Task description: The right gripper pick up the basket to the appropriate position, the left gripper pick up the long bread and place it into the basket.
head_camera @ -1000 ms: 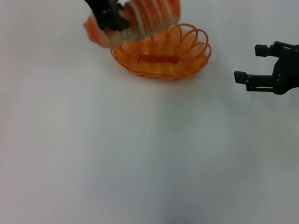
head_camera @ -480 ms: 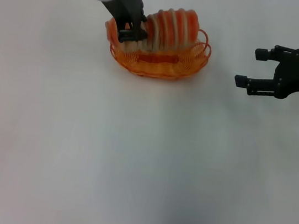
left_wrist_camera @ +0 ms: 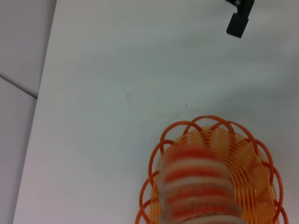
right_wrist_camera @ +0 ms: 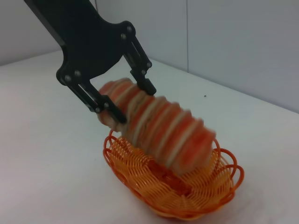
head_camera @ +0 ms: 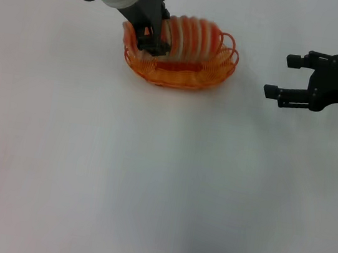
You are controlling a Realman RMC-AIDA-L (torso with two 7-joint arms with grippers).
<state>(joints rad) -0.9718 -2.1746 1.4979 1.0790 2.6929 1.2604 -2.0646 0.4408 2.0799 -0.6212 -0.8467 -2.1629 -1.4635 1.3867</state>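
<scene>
I have the left gripper (head_camera: pixel 154 39) opening to let go of the long bread (head_camera: pixel 191 36), fingers still near one end, over the basket (head_camera: pixel 180 70) at the far side of the white table (head_camera: pixel 149 174). The relation that matters is the loaf's long axis against the basket's: in the right wrist view the long bread (right_wrist_camera: pixel 161 133) slopes down toward the basket (right_wrist_camera: pixel 175 191), free end lowest and just above the floor or touching it, I can't tell which, other end raised over the rim. The axes run nearly parallel, so I judge letting go of the raised end should seat it. The right gripper (head_camera: pixel 282 79) hangs released, well apart on the right.
</scene>
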